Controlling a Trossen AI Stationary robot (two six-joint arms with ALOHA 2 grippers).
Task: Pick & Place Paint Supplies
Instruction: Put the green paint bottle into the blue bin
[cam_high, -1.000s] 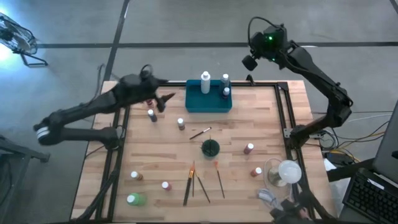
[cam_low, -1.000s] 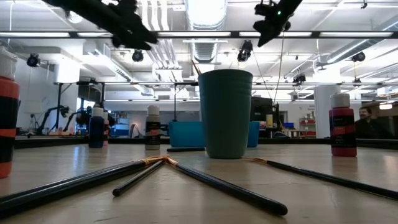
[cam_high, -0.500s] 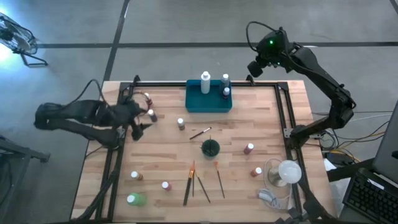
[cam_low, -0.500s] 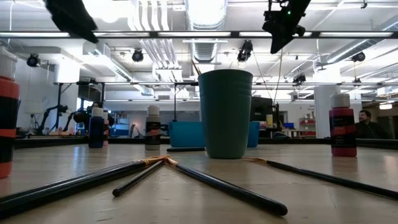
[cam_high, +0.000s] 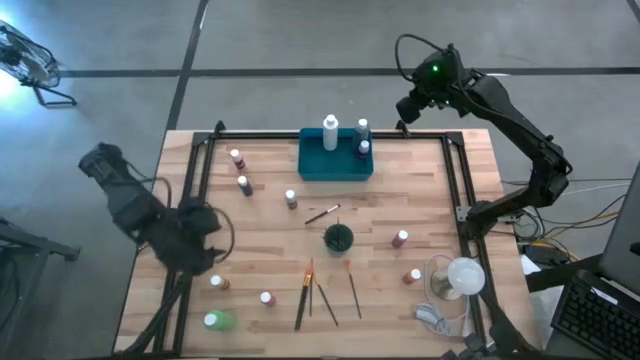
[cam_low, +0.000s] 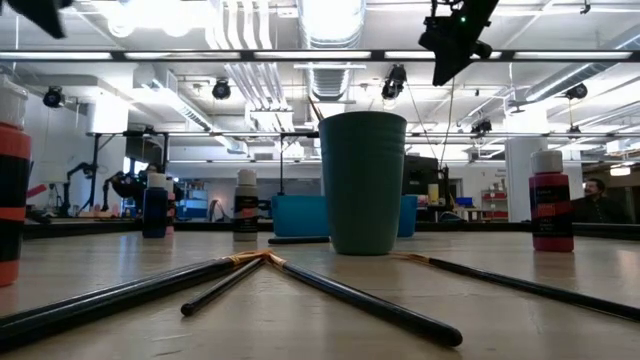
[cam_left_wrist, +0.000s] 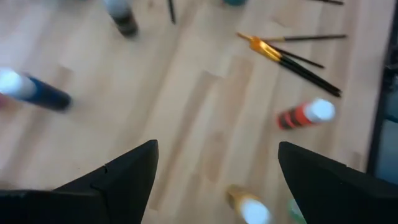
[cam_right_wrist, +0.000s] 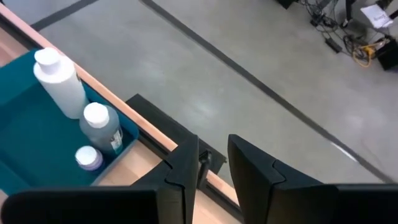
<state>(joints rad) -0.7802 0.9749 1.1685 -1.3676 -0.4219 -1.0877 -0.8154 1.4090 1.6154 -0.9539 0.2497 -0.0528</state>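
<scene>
Three bottles (cam_high: 330, 132) stand in the teal tray (cam_high: 336, 166); other bottles and paintbrushes (cam_high: 305, 294) lie scattered across the worktop (cam_high: 400, 190). Left pincer (cam_left_wrist: 214, 180) hangs wide open and empty over the worktop's left side. Right pincer (cam_right_wrist: 213, 167), slightly parted and empty, hovers above the far edge beside the tray.

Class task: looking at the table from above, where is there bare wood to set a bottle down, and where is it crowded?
Bare: the table's wood between the teal tray and the right rail, and the stretch left of the dark cup. Crowded: the near edge, around the paintbrushes.
</scene>
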